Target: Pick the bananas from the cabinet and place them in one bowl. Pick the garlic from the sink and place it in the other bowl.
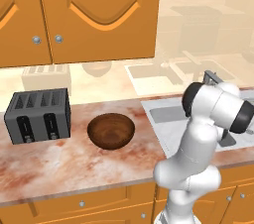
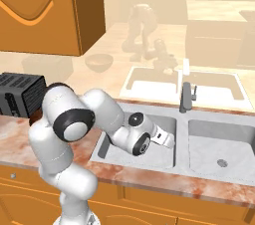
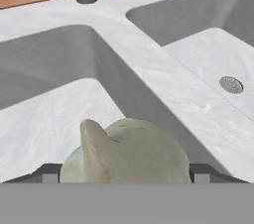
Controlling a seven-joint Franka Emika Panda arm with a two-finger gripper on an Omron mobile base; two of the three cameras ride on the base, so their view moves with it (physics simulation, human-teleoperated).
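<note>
The garlic (image 3: 126, 151) sits low in the hand view's centre, in the left basin of the sink (image 3: 163, 77), bracketed by the wide-spread jaws of the gripper (image 3: 125, 172). Best to settle evenly around the bulb's widest part, then close squarely so it cannot roll away.

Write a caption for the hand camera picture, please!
The open tool straddles the garlic in the sink's basin.

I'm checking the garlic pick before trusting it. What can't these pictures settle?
- Whether the gripper fingers touch the garlic: hand view, the bottom edge cuts them off.
- The garlic in the sink: right base view, the arm's wrist covers it.
- Inside the cabinet: left base view, doors shut.
</note>
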